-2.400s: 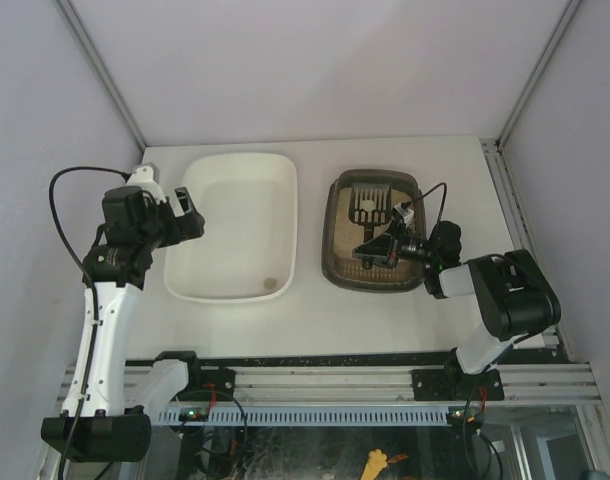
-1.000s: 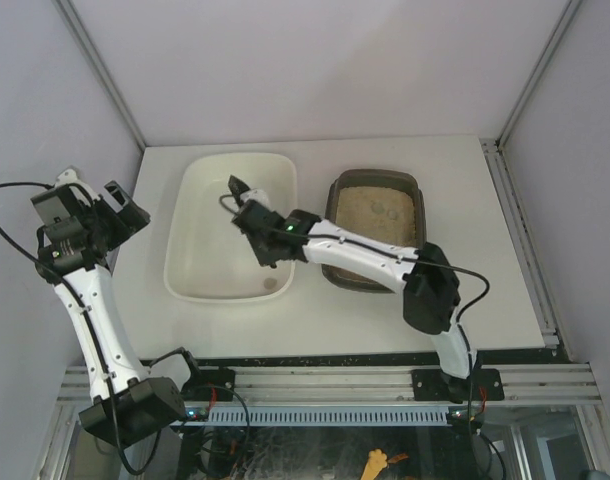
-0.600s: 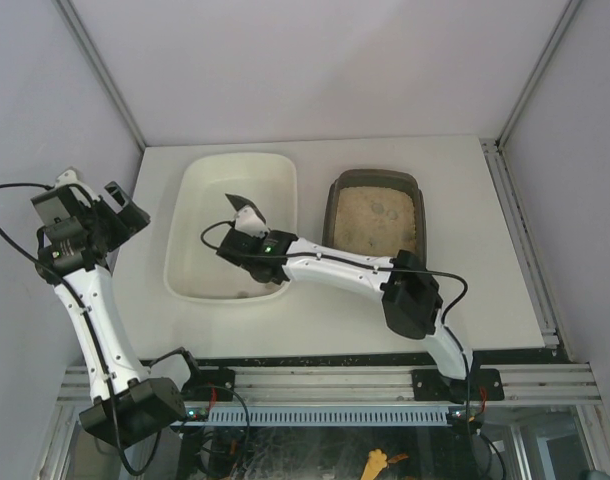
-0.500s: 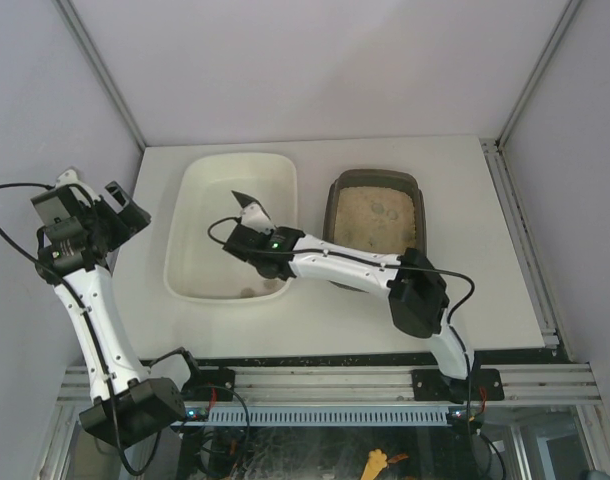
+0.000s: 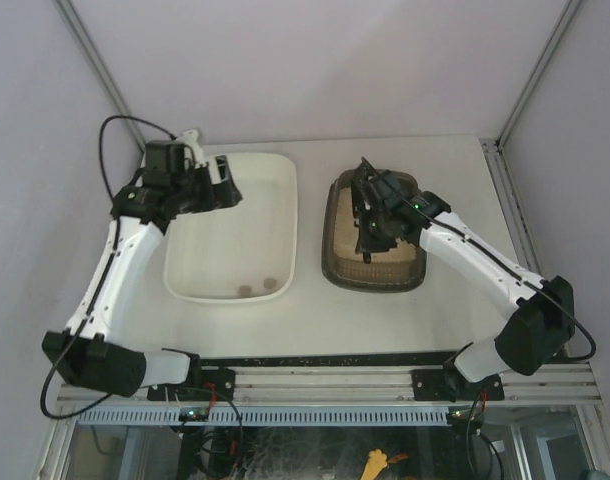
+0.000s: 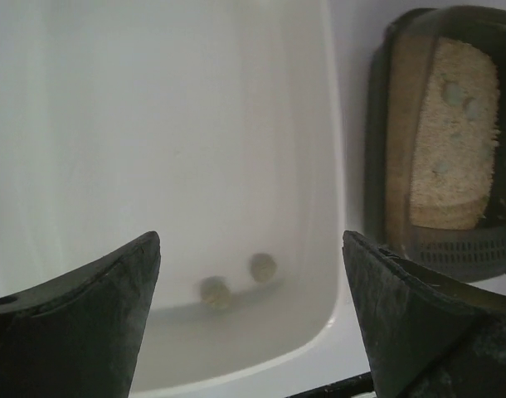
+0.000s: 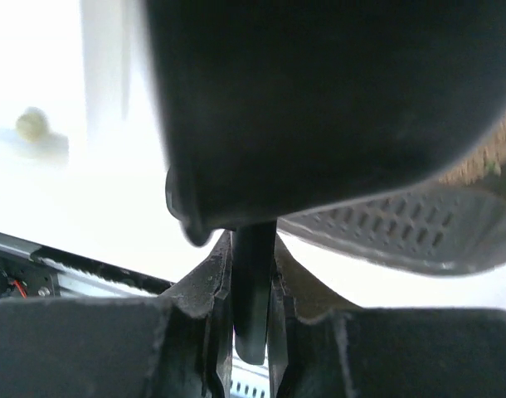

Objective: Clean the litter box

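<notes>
The litter box [image 5: 341, 262] is a dark tray of beige litter at the right of the table; it also shows in the left wrist view [image 6: 384, 141]. My right gripper [image 5: 373, 216] hovers over it, shut on the handle of the black slotted scoop [image 7: 319, 99], which fills the right wrist view. The handle sits pinched between the fingers [image 7: 211, 282]. My left gripper [image 5: 225, 186] is open and empty above the far left part of the cream-white tub [image 5: 235, 200]. Its fingertips [image 6: 120, 274] frame the tub's near end.
Two small round clumps [image 5: 257, 288] lie at the near end of the white tub, also in the left wrist view [image 6: 236, 280]. One clump [image 7: 31, 123] shows in the right wrist view. Grey walls close in on both sides. A metal rail [image 5: 315, 385] runs along the near edge.
My right arm has swung from over the white tub back over the litter box, scoop still held. My left arm has moved from the far left wall over the tub.
</notes>
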`<state>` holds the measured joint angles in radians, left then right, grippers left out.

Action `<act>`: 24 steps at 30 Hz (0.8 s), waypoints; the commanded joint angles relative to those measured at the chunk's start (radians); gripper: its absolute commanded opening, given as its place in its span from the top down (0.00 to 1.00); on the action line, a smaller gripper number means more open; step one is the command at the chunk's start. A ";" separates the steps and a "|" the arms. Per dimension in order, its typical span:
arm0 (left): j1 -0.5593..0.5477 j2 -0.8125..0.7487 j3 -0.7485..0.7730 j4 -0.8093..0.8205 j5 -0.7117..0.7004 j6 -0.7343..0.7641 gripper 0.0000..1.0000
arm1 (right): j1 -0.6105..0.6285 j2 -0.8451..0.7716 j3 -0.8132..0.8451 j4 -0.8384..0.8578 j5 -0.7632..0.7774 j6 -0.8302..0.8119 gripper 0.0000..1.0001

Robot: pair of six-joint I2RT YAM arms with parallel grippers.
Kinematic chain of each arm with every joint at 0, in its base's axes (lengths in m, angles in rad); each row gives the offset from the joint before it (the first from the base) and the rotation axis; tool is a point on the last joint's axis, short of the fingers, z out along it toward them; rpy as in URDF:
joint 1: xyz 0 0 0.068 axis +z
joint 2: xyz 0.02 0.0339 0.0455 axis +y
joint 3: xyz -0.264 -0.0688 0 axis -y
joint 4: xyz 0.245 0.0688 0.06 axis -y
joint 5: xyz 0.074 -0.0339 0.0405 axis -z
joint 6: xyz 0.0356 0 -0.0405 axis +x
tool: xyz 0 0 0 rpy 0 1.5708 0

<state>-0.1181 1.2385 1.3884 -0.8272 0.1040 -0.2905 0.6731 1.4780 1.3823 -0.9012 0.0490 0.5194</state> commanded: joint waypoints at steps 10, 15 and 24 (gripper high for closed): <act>-0.235 0.235 -0.023 0.384 0.276 -0.435 0.00 | -0.198 0.124 -0.068 -0.178 -0.098 0.128 1.00; -0.232 0.148 -0.076 0.363 0.250 -0.395 0.00 | -0.224 0.204 -0.022 -0.206 -0.026 0.135 1.00; -0.188 -0.001 -0.215 0.289 0.208 -0.272 0.00 | -0.239 0.354 0.122 -0.243 0.037 0.110 1.00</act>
<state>-0.3302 1.2667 1.1881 -0.5152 0.3111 -0.6247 0.4500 1.8000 1.4204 -1.1294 0.0429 0.6353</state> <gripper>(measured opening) 0.996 0.132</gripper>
